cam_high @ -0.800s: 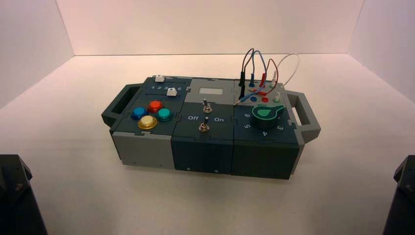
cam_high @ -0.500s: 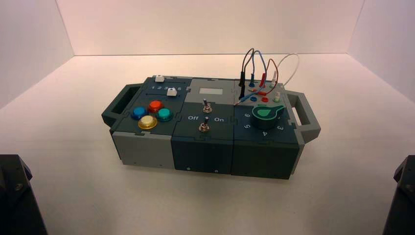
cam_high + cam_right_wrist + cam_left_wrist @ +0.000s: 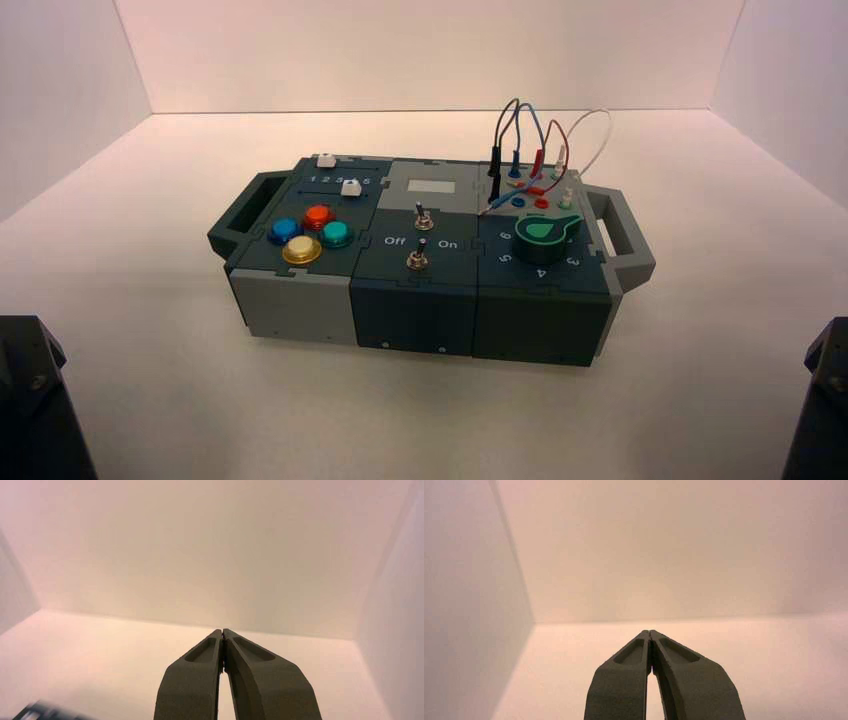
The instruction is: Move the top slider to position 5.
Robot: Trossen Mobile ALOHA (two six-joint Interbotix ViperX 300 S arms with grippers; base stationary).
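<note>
At the lower left edge of the high view is the left arm (image 3: 38, 400), at the lower right edge the right arm (image 3: 818, 400); both are moving, well apart from the box (image 3: 415, 317), presumably because the work has only just begun. In the wrist views, the left gripper (image 3: 650, 632) and the right gripper (image 3: 223, 631) each have their jaws together, with nothing visible between them. The box sits in the middle of the frame on the pale desk (image 3: 420, 415), its controls facing up, probably so either arm can reach them. On its upper left panel, the coloured round buttons (image 3: 302, 249) lie nearest; beyond them is the lower white slider (image 3: 351, 188), then the small printed number row (image 3: 339, 181). Farthest back, near the panel's upper left corner, stands the top slider (image 3: 326, 160), a small white cube-like knob. The left arm seems the likelier one to push it; the neighbouring slider could get nudged if the approach runs low.
</note>
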